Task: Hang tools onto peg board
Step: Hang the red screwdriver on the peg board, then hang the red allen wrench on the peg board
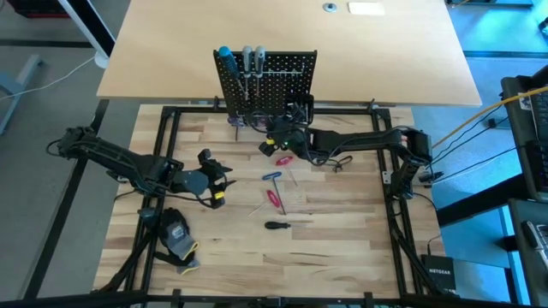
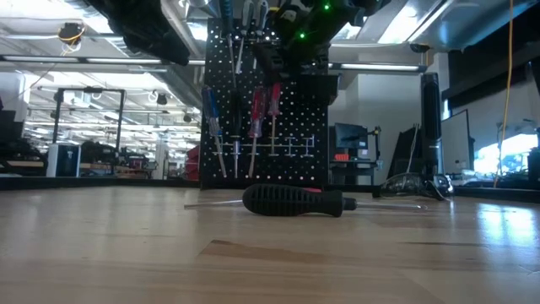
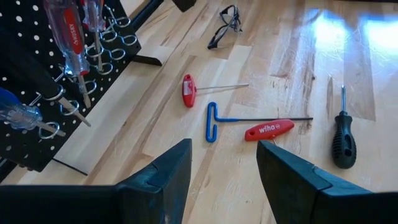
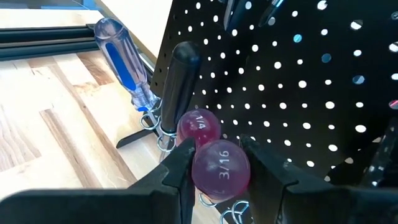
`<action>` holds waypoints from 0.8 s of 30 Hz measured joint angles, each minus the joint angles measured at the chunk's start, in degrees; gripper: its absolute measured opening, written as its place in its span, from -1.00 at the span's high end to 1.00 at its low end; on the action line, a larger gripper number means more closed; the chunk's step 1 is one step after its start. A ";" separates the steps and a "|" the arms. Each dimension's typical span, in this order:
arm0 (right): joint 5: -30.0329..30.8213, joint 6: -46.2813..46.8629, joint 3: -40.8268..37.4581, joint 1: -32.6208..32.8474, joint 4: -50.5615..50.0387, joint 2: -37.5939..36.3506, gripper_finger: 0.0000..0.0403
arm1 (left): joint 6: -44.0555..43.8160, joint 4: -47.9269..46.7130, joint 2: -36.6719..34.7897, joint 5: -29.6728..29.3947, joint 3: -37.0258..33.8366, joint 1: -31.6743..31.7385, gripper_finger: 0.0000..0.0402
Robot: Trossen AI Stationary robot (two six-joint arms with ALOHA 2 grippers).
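- Pink-handled 3/16 driver [image 4: 221, 169] sits clamped in the right end effector [image 4: 216, 163] at the peg board [image 1: 272, 73]; lower it straight into a free ring.
- Left end effector [image 3: 222, 171] hovers part open over counter [image 1: 342, 248] tools.

The table [image 3: 186, 56] is pale wood planks with visible grain and a bit of a sheen where the light hits. The peg board [image 4: 298, 81] looks like matt black perforated metal with shiny wire hooks [image 3: 121, 43], and the handles are mostly plastic: a clear glossy blue screwdriver [image 4: 124, 59], a translucent pink handle [image 4: 221, 169] marked 3/16, a glossy red Wiha handle [image 3: 268, 129]. The black screwdriver [image 3: 343, 140] has a matt ribbed grip and a bare metal shaft.
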 joint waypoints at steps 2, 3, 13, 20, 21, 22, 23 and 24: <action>0.08 -0.03 0.03 0.04 0.01 0.21 0.46 | 0.02 -0.02 0.00 0.02 0.00 0.00 0.15; 0.10 -0.02 0.03 0.05 -0.01 0.22 0.46 | 0.05 -0.04 0.00 0.02 0.00 0.00 0.15; -0.72 0.27 -0.08 0.08 1.33 0.31 0.15 | 0.13 -0.04 0.00 0.00 0.00 0.00 0.15; -0.11 0.18 -0.10 0.19 1.55 0.33 -0.08 | 0.13 -0.07 0.00 0.01 0.00 0.00 0.15; 0.00 0.13 -0.12 0.39 1.66 0.33 -0.09 | 0.13 -0.07 0.00 0.01 0.00 0.00 0.15; 0.27 -0.15 -0.12 0.86 1.73 0.33 -0.09 | 0.13 -0.07 0.00 0.02 0.00 0.00 0.15; 0.55 -1.02 -0.15 1.21 1.73 0.26 -0.09 | 0.13 -0.07 0.00 0.01 0.00 0.00 0.15; 0.64 -1.69 -0.19 1.56 1.71 0.17 -0.09 | 0.13 -0.07 0.00 0.02 0.00 0.00 0.15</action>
